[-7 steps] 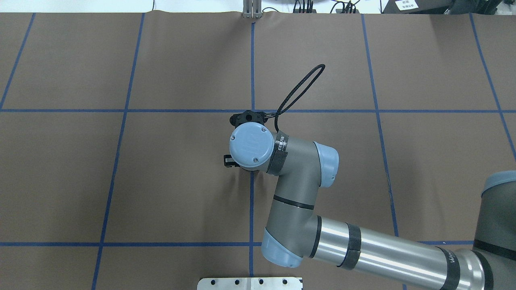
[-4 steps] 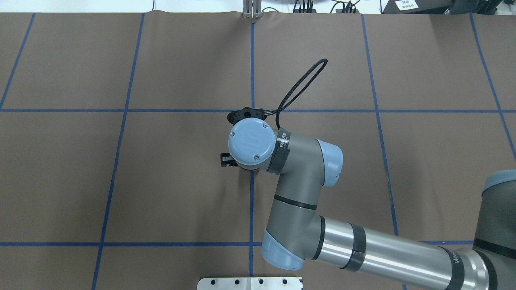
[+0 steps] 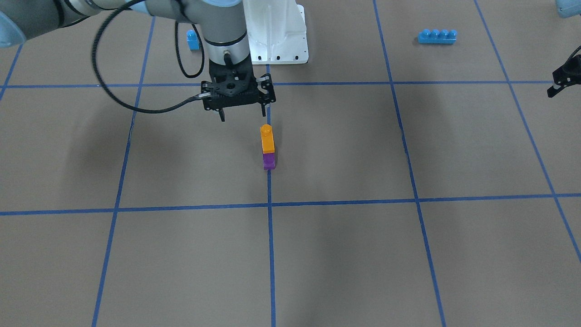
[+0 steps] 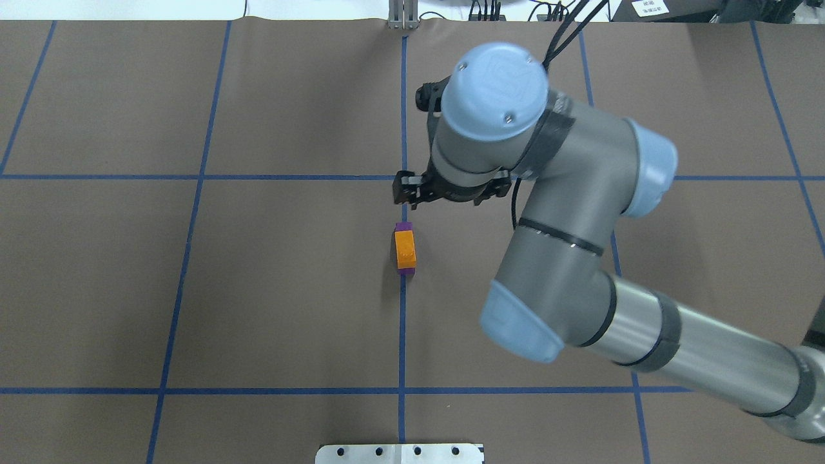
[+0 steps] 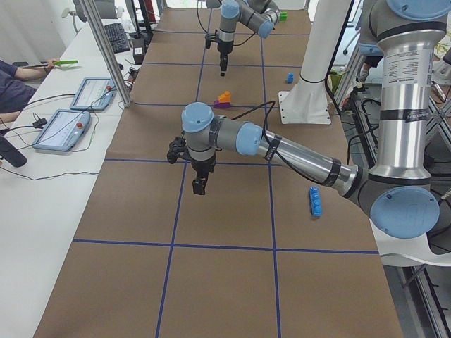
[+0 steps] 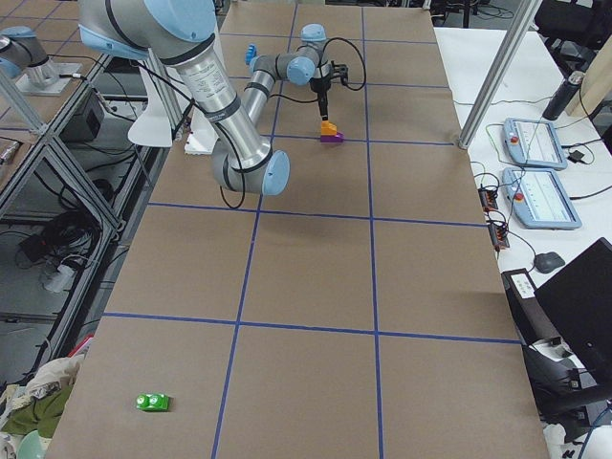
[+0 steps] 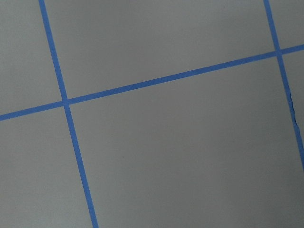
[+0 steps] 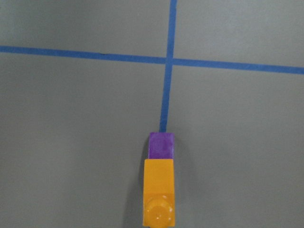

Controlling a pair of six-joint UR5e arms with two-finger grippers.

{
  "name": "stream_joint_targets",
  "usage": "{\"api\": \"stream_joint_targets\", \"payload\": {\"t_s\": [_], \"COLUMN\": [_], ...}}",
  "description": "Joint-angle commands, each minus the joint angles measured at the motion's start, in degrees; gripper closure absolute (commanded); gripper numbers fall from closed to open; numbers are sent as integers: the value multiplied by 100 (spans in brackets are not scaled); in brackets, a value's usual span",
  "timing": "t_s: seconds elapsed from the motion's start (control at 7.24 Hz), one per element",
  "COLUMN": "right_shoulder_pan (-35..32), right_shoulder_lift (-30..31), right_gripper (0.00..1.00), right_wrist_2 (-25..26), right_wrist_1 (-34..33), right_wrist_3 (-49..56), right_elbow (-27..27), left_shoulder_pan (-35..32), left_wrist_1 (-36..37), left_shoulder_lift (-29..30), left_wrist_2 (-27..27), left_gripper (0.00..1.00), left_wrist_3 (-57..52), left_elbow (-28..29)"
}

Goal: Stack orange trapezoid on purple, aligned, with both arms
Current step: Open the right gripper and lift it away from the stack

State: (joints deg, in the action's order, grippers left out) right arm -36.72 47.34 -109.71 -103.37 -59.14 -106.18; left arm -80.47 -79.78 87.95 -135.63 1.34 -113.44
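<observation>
Tabletop (image 4: 97, 290) of brown paper, ruled into large squares by blue tape (image 4: 193, 177). My right arm (image 4: 580, 193) reaches across it to the middle. My left arm (image 5: 296, 151) is held well away toward the table's end.

My right gripper (image 3: 243, 113) hangs above the table to the right of the stack. Its fingers are apart and it holds nothing. My left gripper (image 3: 562, 81) shows only at the edge of the front view, and I cannot tell if its fingers are apart or together.

The orange trapezoid (image 4: 405, 249) sits on top of the purple block (image 3: 269, 161). Both stand on a tape line near the centre of the table, touching no gripper. From overhead their edges look parallel, so I judge the stack done or close to it.

Both blocks look light, rigid and glossy, so probably slippery and easy to knock over. For any correction I would pinch the orange one across its two flat parallel sides, avoiding the slope and the stud (image 8: 158, 212), while the other gripper steadies the purple one.
</observation>
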Motion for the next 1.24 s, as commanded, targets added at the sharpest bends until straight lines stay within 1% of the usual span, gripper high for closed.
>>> {"api": "stream_joint_targets", "payload": {"t_s": [0.0,0.14,0.28,0.41,0.55,0.69,0.83,0.97,1.1], "right_shoulder_pan": [-1462,-2087,-2598,-3134,-3679,-4119,-4559,-4824,-4914], "right_shoulder_lift": [957,1345,1783,2197,2601,2892,3087,3263,3578], "right_gripper": [0,0,0,0,0,0,0,0,0], "right_wrist_2": [-1101,-1497,-1614,-1876,-2053,-2081,-2072,-2037,-2037], "right_wrist_1": [-60,-60,-60,-60,-26,-25,-25,-8,18], "right_wrist_3": [1739,2671,3672,4595,5423,6440,7025,7065,7083], "right_elbow": [-507,-501,-492,-413,-221,94,454,623,720], "left_shoulder_pan": [-4,-21,-39,-187,-432,-747,-1012,-1145,-1320], "left_wrist_1": [-20,-11,-11,-11,-3,-20,-20,41,7], "left_shoulder_lift": [-93,-120,-164,-164,-164,-147,-155,-199,-460], "left_wrist_2": [1,18,53,63,63,54,45,80,71], "left_gripper": [0,0,0,0,0,0,0,0,0], "left_wrist_3": [-46,-63,-63,-150,-795,-1559,-2123,-2094,-2111], "left_elbow": [23,24,111,233,443,863,1111,1174,1184]}}
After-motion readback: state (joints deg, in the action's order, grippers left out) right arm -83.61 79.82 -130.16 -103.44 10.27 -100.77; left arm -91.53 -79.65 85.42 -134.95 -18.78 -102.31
